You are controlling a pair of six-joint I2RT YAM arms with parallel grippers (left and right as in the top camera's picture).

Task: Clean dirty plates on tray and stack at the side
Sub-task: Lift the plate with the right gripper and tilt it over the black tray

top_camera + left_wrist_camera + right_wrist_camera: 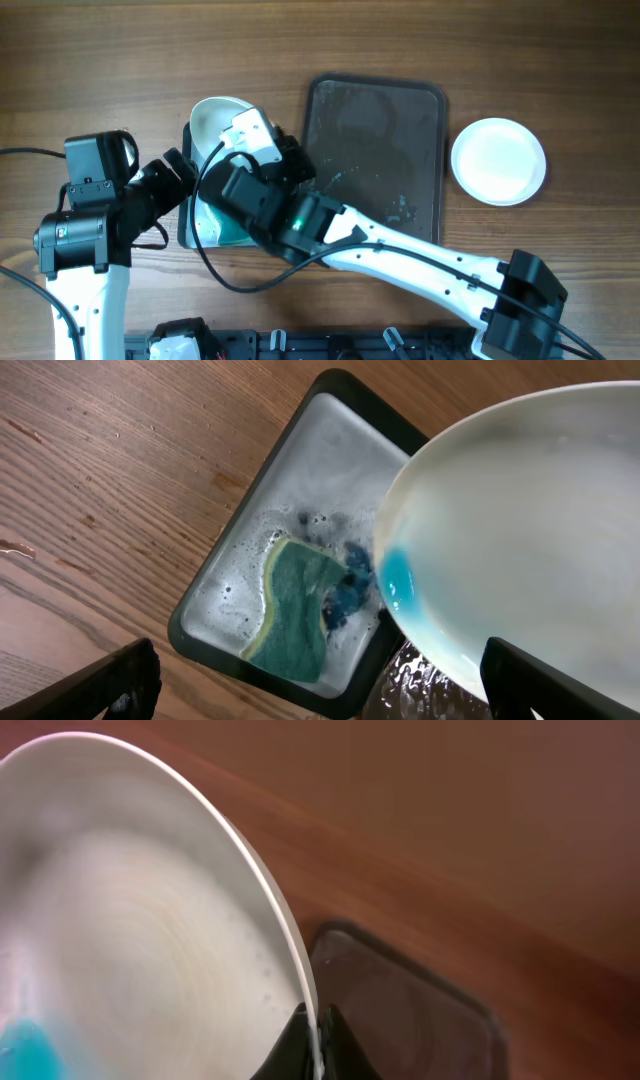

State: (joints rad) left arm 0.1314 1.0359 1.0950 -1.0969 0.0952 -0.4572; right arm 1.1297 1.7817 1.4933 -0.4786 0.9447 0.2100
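My right gripper (318, 1045) is shut on the rim of a white plate (130, 910), which it holds tilted over the small sponge tray (230, 550). A blue smear (397, 580) marks the plate near its rim. My left gripper (340, 695) stands open at the left edge of the small tray, with nothing between its fingers (125, 680). The green sponge (295, 610) lies in soapy water under the plate's lower edge. The dark brown tray (375, 150) has no plates on it. A plain white plate (498, 160) sits on the table to its right.
The pale small tray with a dark rim (190, 225) lies left of the brown tray, mostly covered by both arms. The right arm (400, 250) crosses the table's front from the lower right. Wet blue specks dot the brown tray's surface (402, 208).
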